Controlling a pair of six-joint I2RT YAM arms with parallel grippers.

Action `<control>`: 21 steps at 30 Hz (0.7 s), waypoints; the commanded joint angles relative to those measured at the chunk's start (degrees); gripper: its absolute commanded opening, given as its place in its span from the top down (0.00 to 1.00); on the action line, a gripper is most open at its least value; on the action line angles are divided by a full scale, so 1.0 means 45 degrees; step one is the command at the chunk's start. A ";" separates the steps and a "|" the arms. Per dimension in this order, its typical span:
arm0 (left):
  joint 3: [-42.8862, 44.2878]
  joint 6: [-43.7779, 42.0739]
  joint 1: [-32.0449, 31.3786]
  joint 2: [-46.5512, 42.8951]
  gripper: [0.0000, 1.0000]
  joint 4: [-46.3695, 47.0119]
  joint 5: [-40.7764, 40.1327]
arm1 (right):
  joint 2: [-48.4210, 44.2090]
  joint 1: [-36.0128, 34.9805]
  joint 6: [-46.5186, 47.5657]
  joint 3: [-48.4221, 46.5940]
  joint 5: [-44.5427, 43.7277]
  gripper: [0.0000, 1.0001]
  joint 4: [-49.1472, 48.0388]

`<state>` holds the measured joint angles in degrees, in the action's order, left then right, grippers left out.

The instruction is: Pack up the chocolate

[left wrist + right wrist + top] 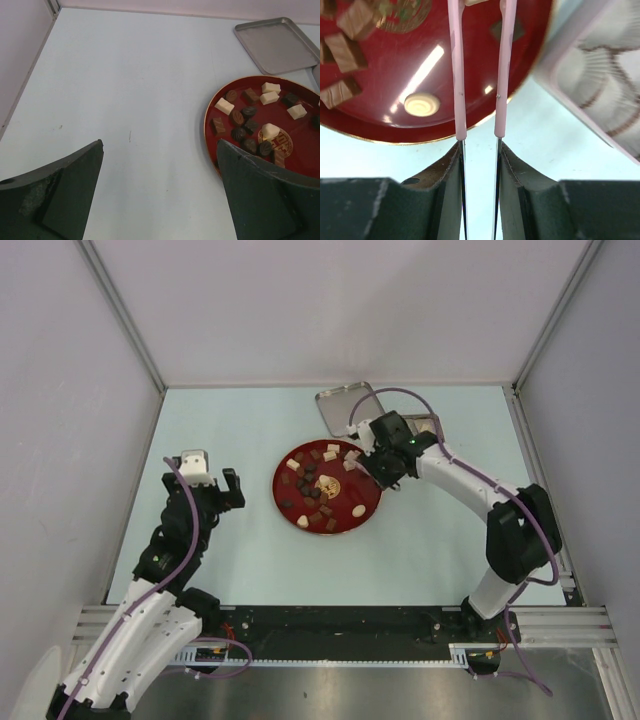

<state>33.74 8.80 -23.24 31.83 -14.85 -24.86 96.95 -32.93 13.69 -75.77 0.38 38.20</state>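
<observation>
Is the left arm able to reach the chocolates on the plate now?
Probably yes: the left hand is open beside the plate, with only bare table between it and the chocolates.

Your left end effector [160, 145] gapes open, centre-left in the top view; your right end effector [480, 150], centre-right, pinches pink tongs [457, 75].

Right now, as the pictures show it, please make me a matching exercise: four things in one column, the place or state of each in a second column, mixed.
1. tongs
2. chocolates
3. metal tray
4. left gripper

A. open, holding nothing
B. on the red plate
C. on the table beyond the plate
D. clamped in the right gripper

Pairs: 1-D, 2-B, 3-C, 4-A.
</observation>
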 commanded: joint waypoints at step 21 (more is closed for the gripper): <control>-0.0153 0.0135 -0.0069 -0.1256 0.00 -0.0548 -0.0627 | 0.0896 0.4016 -0.1637 -0.1188 -0.1003 1.00 -0.2101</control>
<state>33.63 9.10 -23.29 25.87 -18.85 -26.44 97.80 -16.12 5.67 -77.28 -3.29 31.31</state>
